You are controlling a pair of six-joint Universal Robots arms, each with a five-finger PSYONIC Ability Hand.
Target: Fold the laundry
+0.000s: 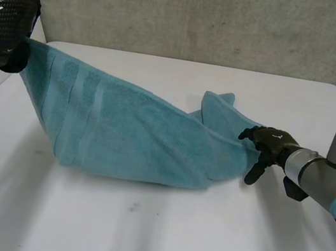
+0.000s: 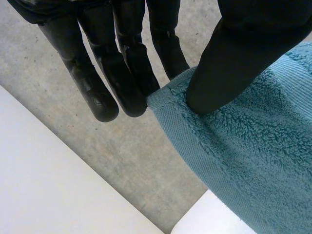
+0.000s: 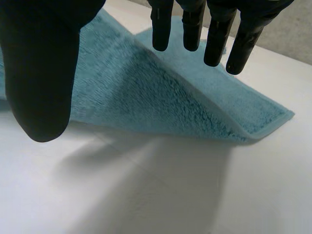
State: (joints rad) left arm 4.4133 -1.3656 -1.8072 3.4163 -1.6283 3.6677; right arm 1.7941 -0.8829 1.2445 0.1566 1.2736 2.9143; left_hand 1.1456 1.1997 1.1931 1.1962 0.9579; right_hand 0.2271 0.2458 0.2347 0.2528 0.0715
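A teal towel (image 1: 134, 133) stretches across the white table (image 1: 169, 235), bunched and folded along its length. My left hand (image 1: 6, 15) is raised above the table's far left corner and holds one towel corner up. In the left wrist view the thumb (image 2: 234, 63) presses that towel (image 2: 253, 161) corner against the fingers (image 2: 131, 83). My right hand (image 1: 271, 143) is at the towel's right end, low over the table. In the right wrist view its fingers (image 3: 161, 34) are straight and the thumb (image 3: 44, 73) stands apart, with a lifted towel (image 3: 161, 102) edge just beyond the fingertips.
A grey wall (image 1: 205, 16) runs behind the table's far edge. A white wall stands beside the table's left edge (image 2: 44, 185). Bare tabletop (image 3: 170, 195) spreads in front of the towel and to its right.
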